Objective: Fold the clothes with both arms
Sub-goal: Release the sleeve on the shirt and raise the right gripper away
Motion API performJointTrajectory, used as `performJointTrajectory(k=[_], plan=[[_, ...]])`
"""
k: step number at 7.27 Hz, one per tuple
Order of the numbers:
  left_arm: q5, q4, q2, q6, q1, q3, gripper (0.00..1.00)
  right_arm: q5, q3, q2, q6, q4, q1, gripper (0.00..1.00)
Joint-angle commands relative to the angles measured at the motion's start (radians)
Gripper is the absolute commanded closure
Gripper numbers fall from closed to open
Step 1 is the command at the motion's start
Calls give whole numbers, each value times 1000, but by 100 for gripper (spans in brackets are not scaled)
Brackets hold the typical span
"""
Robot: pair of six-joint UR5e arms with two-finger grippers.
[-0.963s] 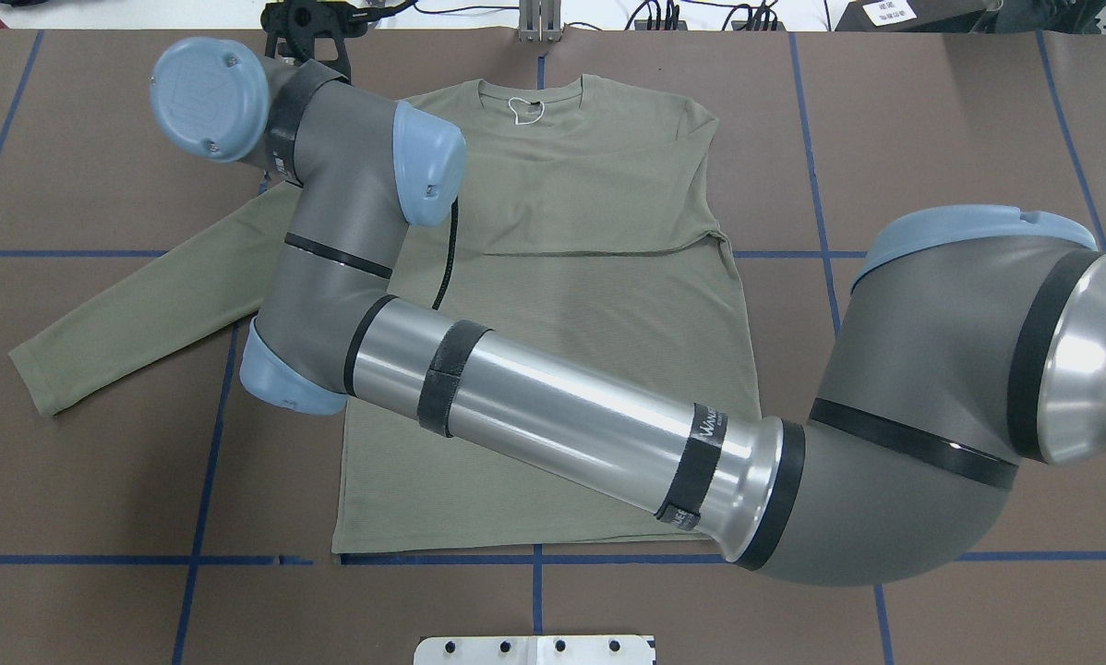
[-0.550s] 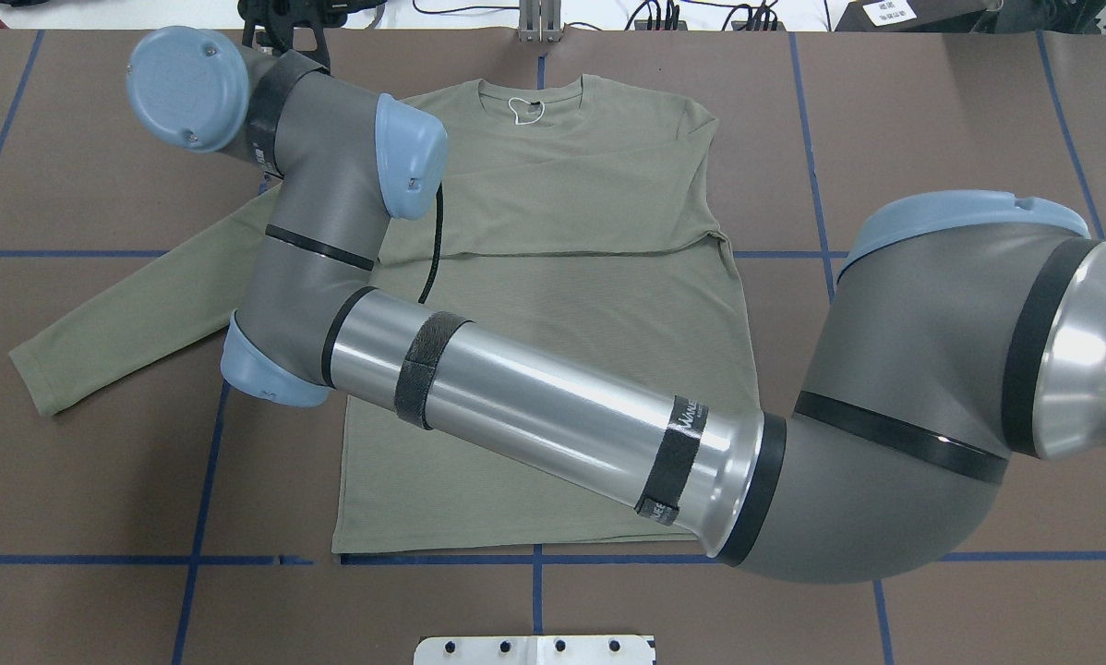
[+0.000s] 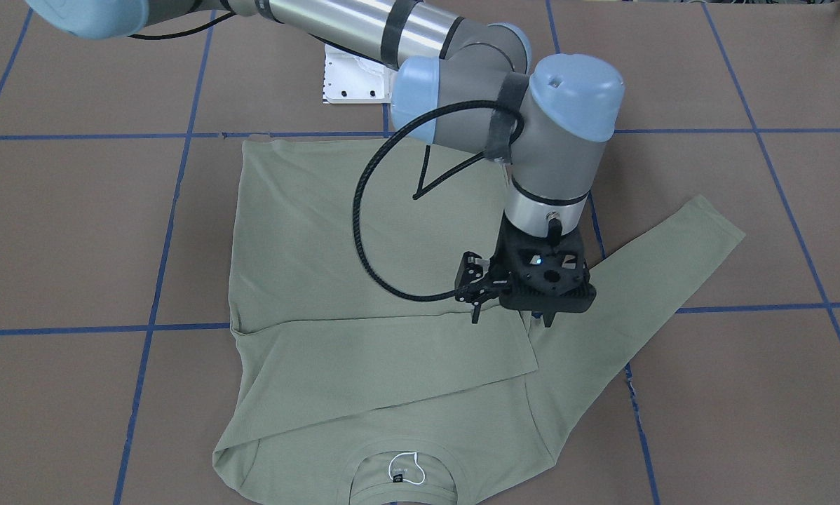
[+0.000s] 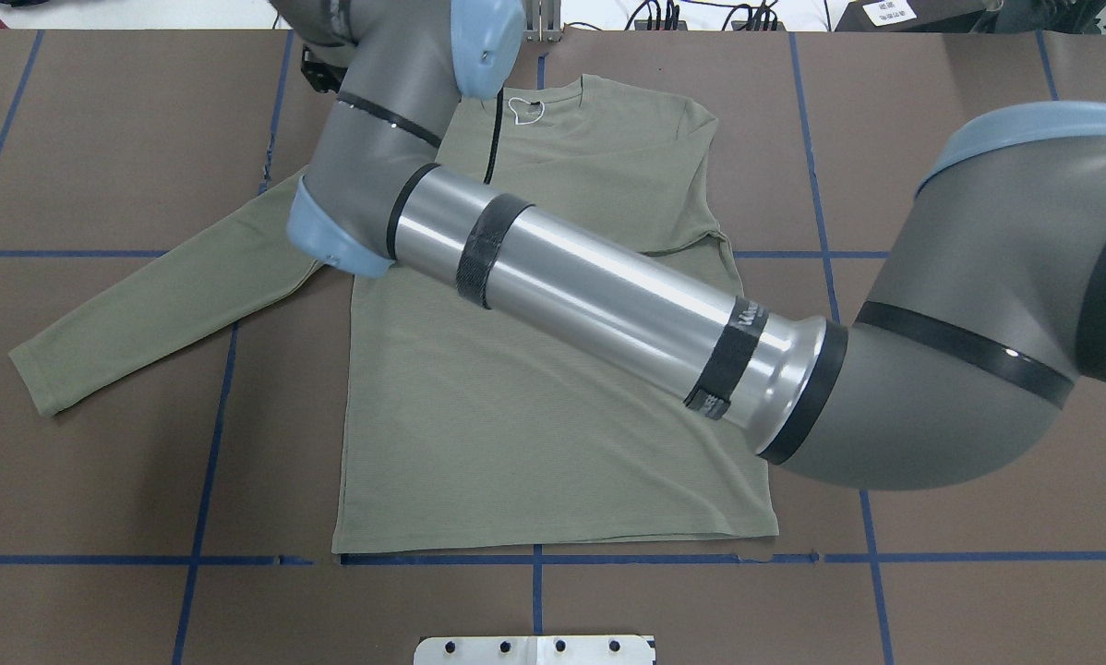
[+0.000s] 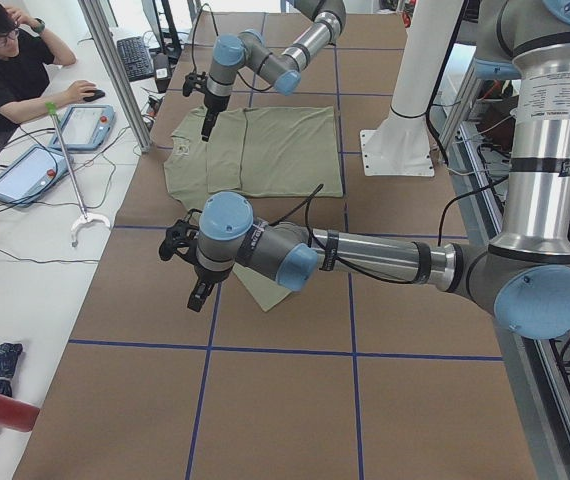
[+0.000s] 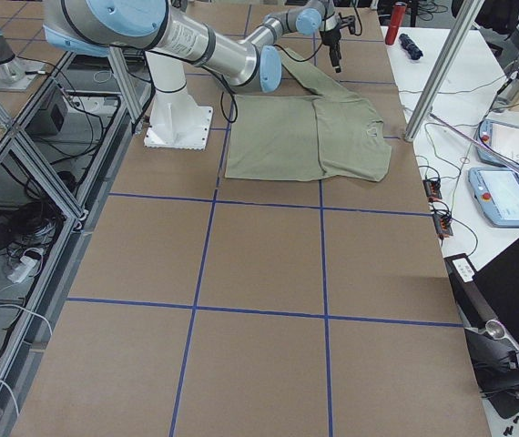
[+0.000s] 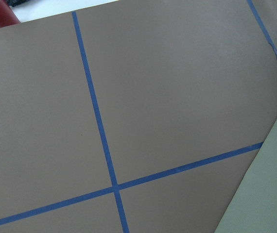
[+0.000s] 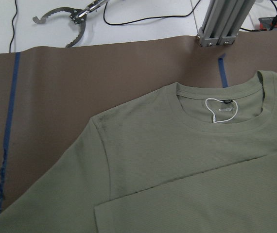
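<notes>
While lying flat, shirt [image 4: 553, 416] neck points away from robot | right pincer [image 3: 511, 317] apart

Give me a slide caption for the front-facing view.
Robot arm hovers above a green shirt with one sleeve folded across.

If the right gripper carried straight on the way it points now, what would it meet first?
Pointing down, the right gripper would probably first meet the pale sage-green long-sleeved knit shirt, near the folded sleeve's cuff edge. Its height above the fabric is unclear.
</notes>
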Motion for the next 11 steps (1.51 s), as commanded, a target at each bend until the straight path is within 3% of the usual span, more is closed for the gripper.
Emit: performJointTrajectory(k=[1,3,5,7,8,11], plan=[[-10,-62,2,-8,25,1,0,184,300,-204,-214,-226,134,1],[37,-122,34,-340,159,0,0,264,532,-425,-350,-256,236,1],[111,-399,146,-668,270,20,0,338,738,-647,-461,-247,316,1],[113,-638,223,-939,407,43,5,341,765,-671,-459,-245,319,1],[132,-694,252,-998,480,44,7,340,766,-671,-456,-245,319,1],[159,-701,261,-1028,564,44,12,338,789,-679,-446,-245,319,1]])
